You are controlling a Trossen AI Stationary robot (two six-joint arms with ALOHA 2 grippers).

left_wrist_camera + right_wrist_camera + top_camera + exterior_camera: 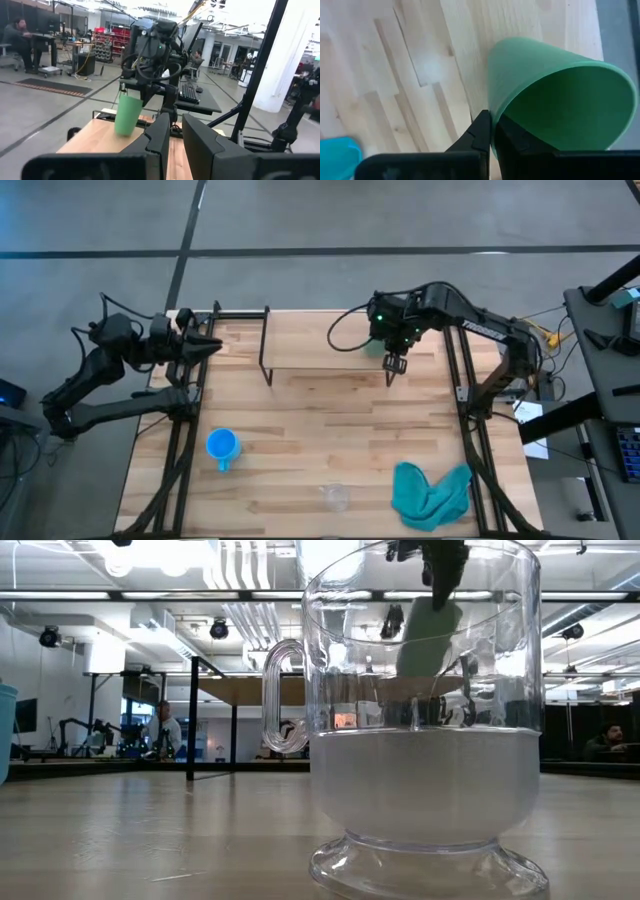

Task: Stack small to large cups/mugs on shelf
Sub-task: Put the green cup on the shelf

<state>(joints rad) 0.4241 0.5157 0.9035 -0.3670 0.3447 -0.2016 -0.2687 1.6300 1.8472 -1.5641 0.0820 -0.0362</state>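
The green cup [555, 100] hangs from my right gripper [492, 132], which is shut on it above the right end of the shelf [325, 340]. The left wrist view shows the green cup [126, 115] in the air over the shelf board [100, 135]. The blue mug [222, 447] stands upright on its base on the table's near left part. The clear glass cup [335, 497] stands on its foot by the near edge and fills the low view [420, 740]. My left gripper [212, 345] waits shut at the table's far left corner. My right gripper holds the green cup by its rim [492, 117], one finger inside the cup and one outside, pinching the wall. The fingers come from above, pointing down. The cup is lifted clear and hangs slightly tilted below the fingers, mouth up.
A teal cloth [430, 492] lies crumpled near the table's near right corner. Black frame posts [460, 380] run along both sides of the table. The shelf's black wire legs [266, 345] stand at both its ends. Bare wood lies between the shelf and the blue mug.
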